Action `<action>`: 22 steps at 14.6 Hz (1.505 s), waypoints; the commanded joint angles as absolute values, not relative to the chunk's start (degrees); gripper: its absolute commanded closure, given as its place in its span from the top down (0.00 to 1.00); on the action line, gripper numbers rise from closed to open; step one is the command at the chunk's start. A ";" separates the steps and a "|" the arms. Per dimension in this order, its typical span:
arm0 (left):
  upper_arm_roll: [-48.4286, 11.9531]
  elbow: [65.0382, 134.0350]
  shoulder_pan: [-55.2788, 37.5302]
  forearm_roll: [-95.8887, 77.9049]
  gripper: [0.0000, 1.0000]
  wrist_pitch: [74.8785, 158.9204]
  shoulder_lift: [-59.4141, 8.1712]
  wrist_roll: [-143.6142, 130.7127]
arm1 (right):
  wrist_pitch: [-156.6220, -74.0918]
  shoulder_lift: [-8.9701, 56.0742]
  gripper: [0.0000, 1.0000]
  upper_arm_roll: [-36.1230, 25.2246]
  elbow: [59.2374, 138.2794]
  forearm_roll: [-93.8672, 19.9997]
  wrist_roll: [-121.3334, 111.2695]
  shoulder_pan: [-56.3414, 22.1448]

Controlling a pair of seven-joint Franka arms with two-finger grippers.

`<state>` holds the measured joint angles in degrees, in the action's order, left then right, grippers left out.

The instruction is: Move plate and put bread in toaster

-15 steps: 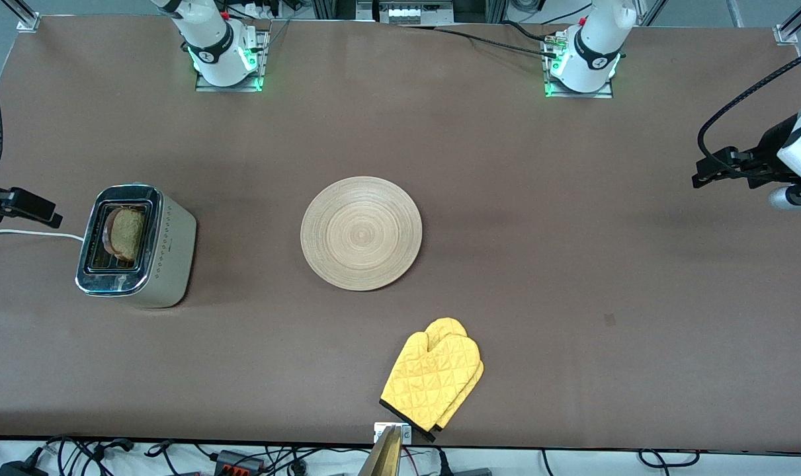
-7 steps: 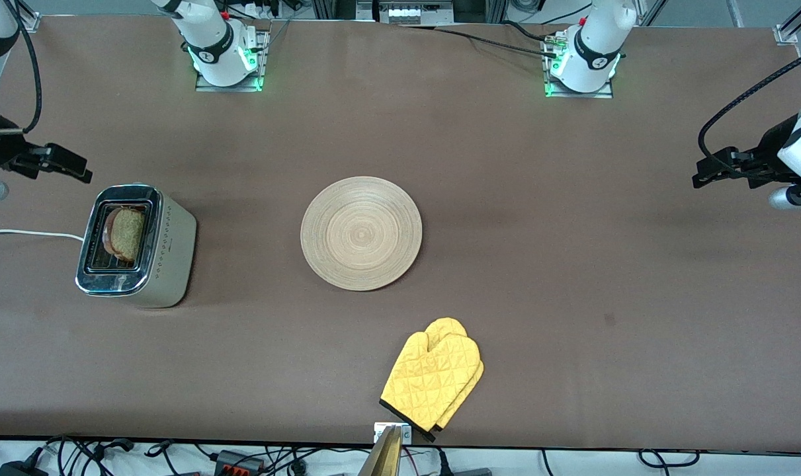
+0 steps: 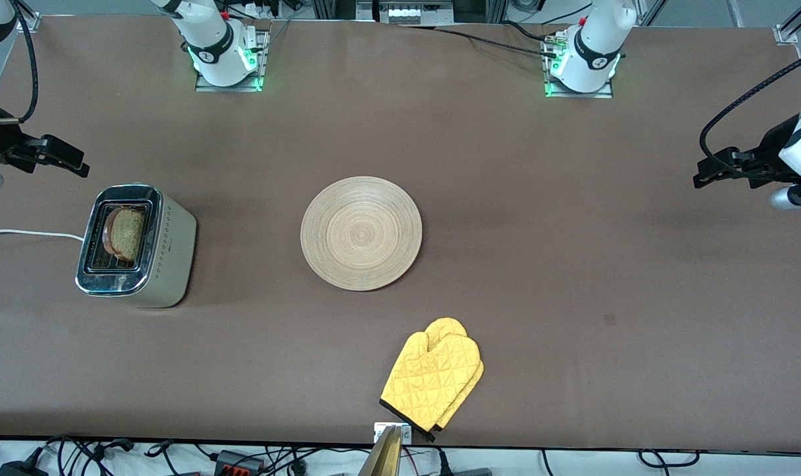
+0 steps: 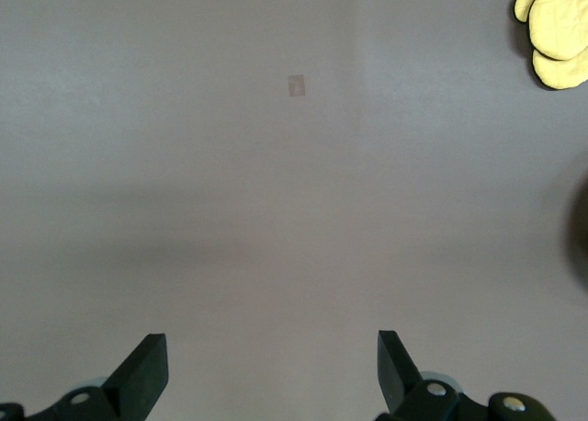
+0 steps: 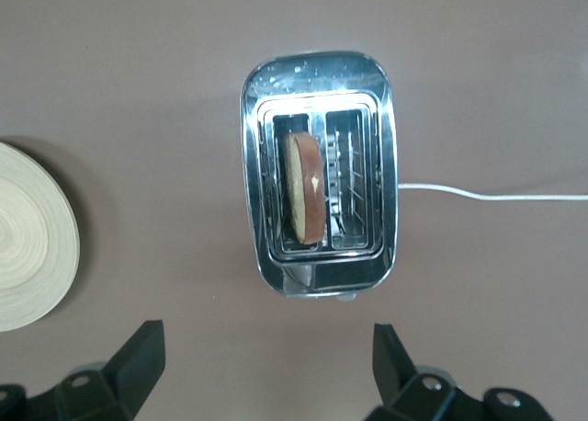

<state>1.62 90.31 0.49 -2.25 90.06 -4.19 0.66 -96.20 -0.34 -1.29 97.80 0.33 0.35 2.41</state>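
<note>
Now sitting in 1 slot of the toaster [image 3: 135,246]: the bread [image 3: 124,233], standing up on its edge, top part poking out, in the slot closer to the dotted side. Looks soft and light, easy to squash or crumble, so best pinched gently on the brown crust at the top. Toaster boxy and shiny, probably slippery on top, with a white cord [image 3: 26,233] trailing off toward the right arm's end of the table.

Lying flat in the middle of the table: the wooden plate [image 3: 361,233], stiff and light, best grabbed at the rim. Closer to the front camera than the plate: 2 yellow oven mitts [image 3: 433,378].

Up over the table edge by the toaster: right gripper [image 5: 265,370], fingers wide apart, holding nothing. Waiting over the other end of the table: left gripper [image 4: 273,370], also spread wide, holding nothing.

Both jobs look done.
</note>
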 commanded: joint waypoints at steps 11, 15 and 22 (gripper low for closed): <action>1.67 88.95 0.70 -3.34 1.00 89.30 -4.75 0.61 | -97.12 -0.35 1.00 -0.53 98.09 0.26 -4.13 3.69; 1.67 88.95 0.79 -3.34 1.00 89.21 -4.75 0.62 | -97.21 -0.35 1.00 -0.44 98.09 0.44 -4.13 3.78; 1.67 89.03 0.97 -3.51 1.00 89.12 -4.75 0.62 | -97.73 -0.44 1.00 -0.09 98.09 0.44 -3.87 4.92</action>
<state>1.62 90.32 0.61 -2.40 90.01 -4.20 0.66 -97.13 0.24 -1.28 97.80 0.33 -3.00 3.61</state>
